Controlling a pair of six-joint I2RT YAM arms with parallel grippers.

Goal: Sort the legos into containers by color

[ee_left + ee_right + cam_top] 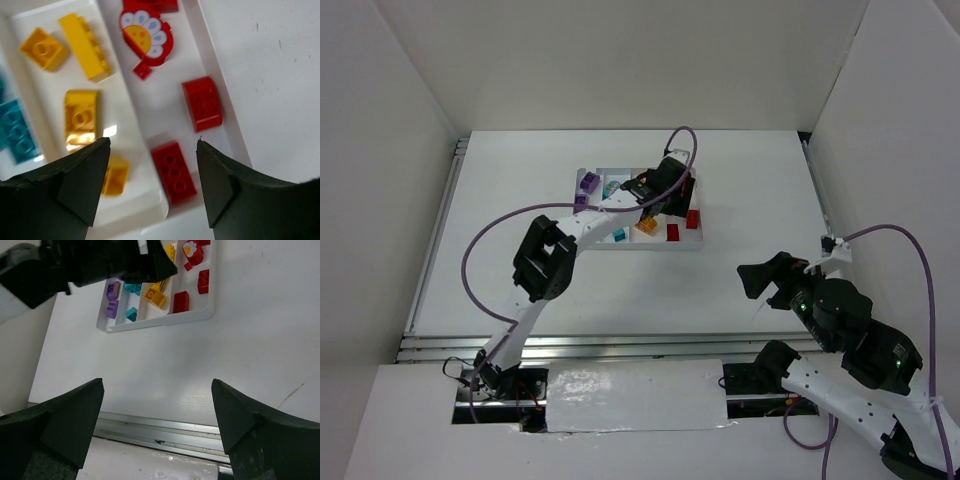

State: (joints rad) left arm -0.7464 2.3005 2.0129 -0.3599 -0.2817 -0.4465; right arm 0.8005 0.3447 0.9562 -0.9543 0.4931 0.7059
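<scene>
The white tray (650, 246) of containers lies mid-table. My left gripper (658, 192) hovers over its right half, open, nothing between its fingers. In the left wrist view the gripper (151, 148) hangs above a red three-stud lego (173, 172) lying in the rightmost container by the tray wall (227, 97), along with a curved red lego (202, 103) and a round flower piece (146, 37). Yellow legos (85, 46) fill the neighbouring container; a teal one (17, 131) lies further left. My right gripper (760, 280) is open and empty over bare table (157, 387).
Purple legos (588, 182) lie in the tray's leftmost container. A metal rail (165, 432) runs along the table's near edge under the right gripper. White walls close in the table on three sides. The left arm's purple cable (520, 215) loops over the table's left half.
</scene>
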